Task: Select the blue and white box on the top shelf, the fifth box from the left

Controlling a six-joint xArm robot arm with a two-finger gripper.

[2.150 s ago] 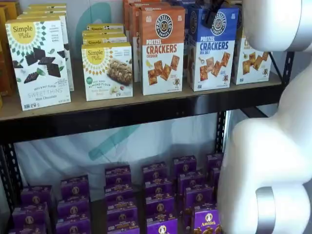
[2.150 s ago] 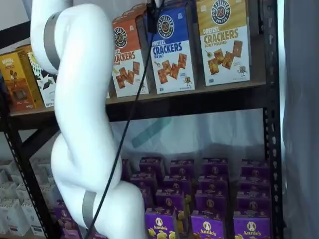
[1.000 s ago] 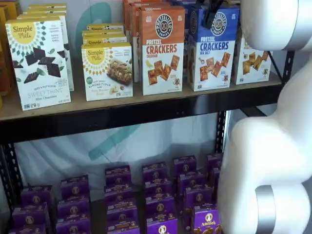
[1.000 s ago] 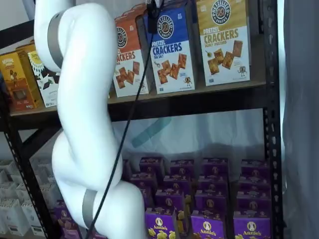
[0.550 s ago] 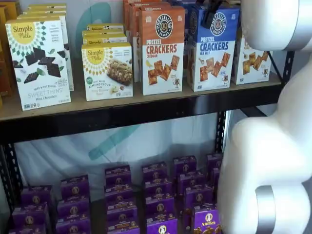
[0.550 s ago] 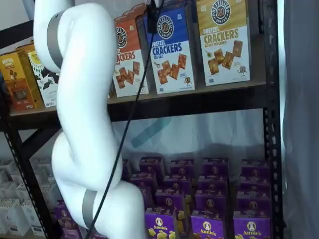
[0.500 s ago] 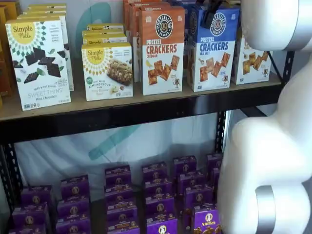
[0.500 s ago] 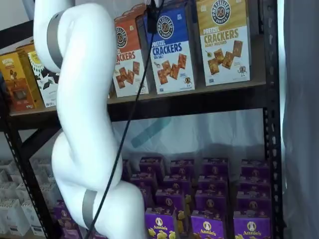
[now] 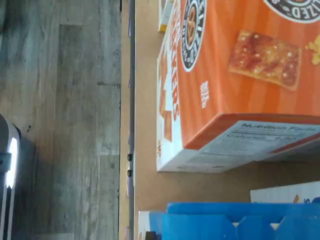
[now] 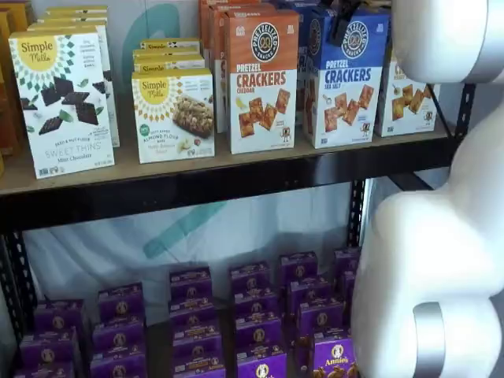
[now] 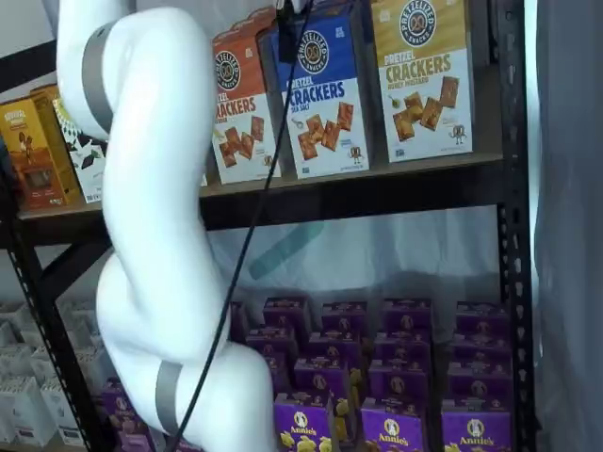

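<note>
The blue and white box [image 10: 346,79] stands on the top shelf [image 10: 197,185] between an orange Cheddar carton [image 10: 262,79] and a yellow-topped carton [image 10: 409,94]. It also shows in a shelf view [image 11: 325,94]. My gripper [image 10: 344,22] shows as black fingers at the box's top front, with no gap to be seen; in a shelf view [image 11: 287,33] a cable hangs beside it. The fingers appear closed on the box's top. The wrist view shows the box's blue top flap [image 9: 225,220] close up, beside the orange carton [image 9: 235,75].
Simple Mills boxes [image 10: 63,102] stand further left on the top shelf. Purple Annie's boxes [image 10: 260,315] fill the shelf below. My white arm [image 10: 441,236] covers the right side in one shelf view and the left side [image 11: 151,188] in the other. A black upright [image 11: 513,235] stands at the right.
My arm has drawn back slightly from the shelf, and the blue and white box has shifted a little with the fingers at its top.
</note>
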